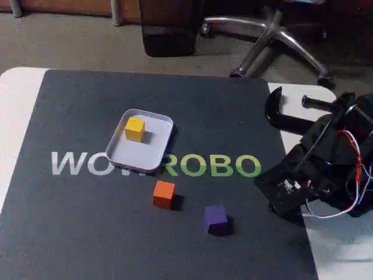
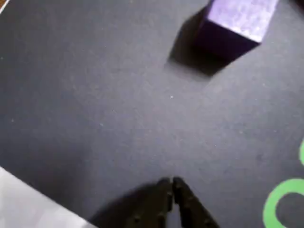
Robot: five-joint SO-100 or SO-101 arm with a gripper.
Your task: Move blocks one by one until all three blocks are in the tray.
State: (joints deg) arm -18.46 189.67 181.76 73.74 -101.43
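A yellow block [image 1: 135, 129] sits inside the white-grey tray [image 1: 119, 156] near its far end. On the dark mat in front of the tray stands an orange block [image 1: 164, 193]. To its right lies a purple block [image 1: 215, 219], also seen at the top right of the wrist view as the purple block [image 2: 240, 21]. My gripper [image 2: 171, 182] enters the wrist view from the bottom edge, its black fingertips pressed together with nothing between them, a good way short of the purple block. In the fixed view the arm [image 1: 320, 169] is folded at the mat's right edge.
The dark mat [image 1: 87, 233] carries white and green lettering [image 1: 213, 166] across its middle. A black clamp [image 1: 280, 114] sits on the white table [image 1: 344, 256] at the right. An office chair base [image 1: 280, 38] stands on the floor behind.
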